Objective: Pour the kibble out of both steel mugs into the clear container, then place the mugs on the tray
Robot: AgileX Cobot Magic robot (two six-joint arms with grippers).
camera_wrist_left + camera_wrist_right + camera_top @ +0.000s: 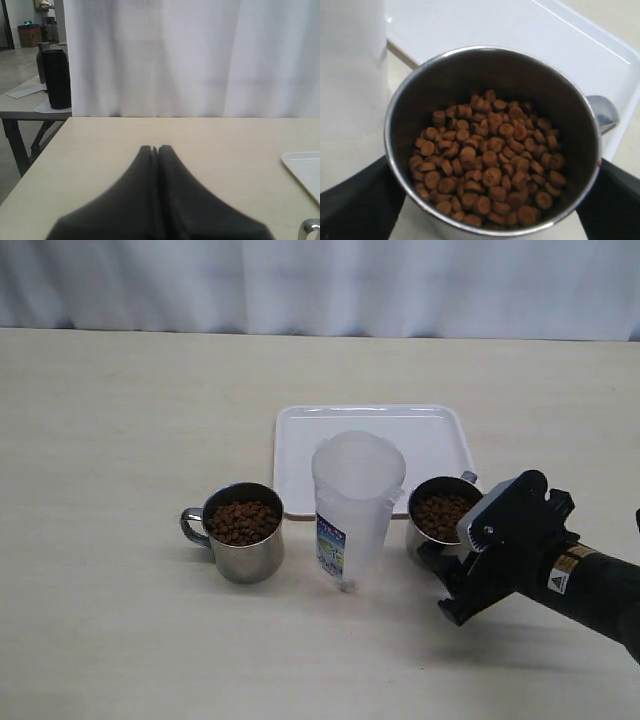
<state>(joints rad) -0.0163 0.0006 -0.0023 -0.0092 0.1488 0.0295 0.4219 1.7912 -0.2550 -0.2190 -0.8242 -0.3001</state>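
Note:
Two steel mugs stand on the table on either side of the clear container (355, 510), both holding brown kibble (241, 521). The left mug (240, 545) stands alone, handle pointing left. My right gripper (437, 558) is closed on the right mug (415, 533), its fingers (355, 205) gripping the mug's wall. In the right wrist view that mug's kibble (490, 155) fills the picture, beside the container (350, 75) and in front of the tray (495, 25). The white tray (300, 440) lies behind the container. My left gripper (157, 148) is shut, empty, above the table's left part.
A white curtain hangs behind the table. In the left wrist view a second table at the far left carries a black cylinder (57, 77), a corner of the tray (305, 167) shows at the right, and a mug handle (311, 227) peeks in below it.

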